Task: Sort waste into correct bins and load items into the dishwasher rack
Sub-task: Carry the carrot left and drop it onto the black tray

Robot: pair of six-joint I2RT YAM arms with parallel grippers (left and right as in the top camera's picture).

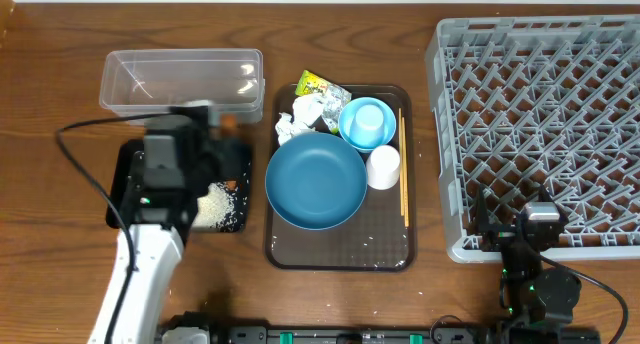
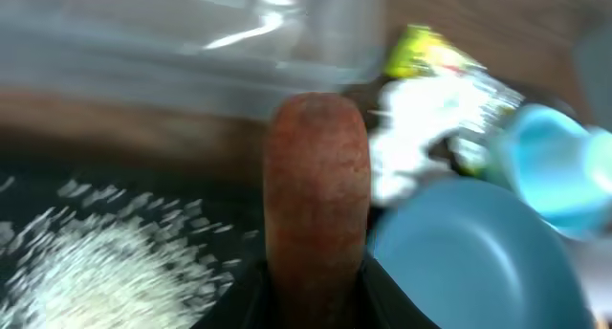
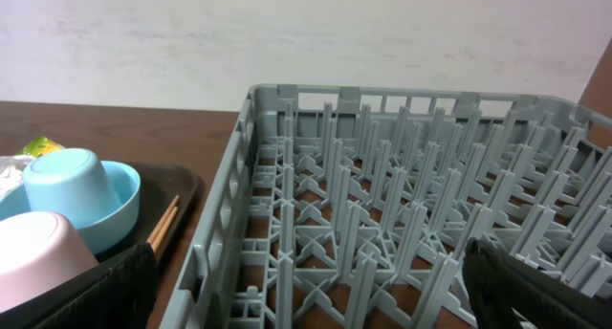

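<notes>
Carrot (image 2: 317, 195) clamped upright in the left jaws hangs over the far edge of the black tray (image 1: 120, 184) beside the rice (image 1: 218, 206), so imo a drop this near the rim could bounce it onto the table (image 1: 60, 44) or against the clear tub (image 1: 180, 79); right jaws sit apart, empty, by the rack (image 1: 540, 114).

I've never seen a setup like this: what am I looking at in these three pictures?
Two robot arms work at a wooden table. One picture looks down from above; the other two come from cameras on each wrist. The left gripper is shut on a small orange carrot at a shallow black tray of white rice grains. The right gripper is open, facing the large grey plastic rack. A dark brown serving tray holds a big dark-blue bowl and thin wooden chopsticks.
</notes>
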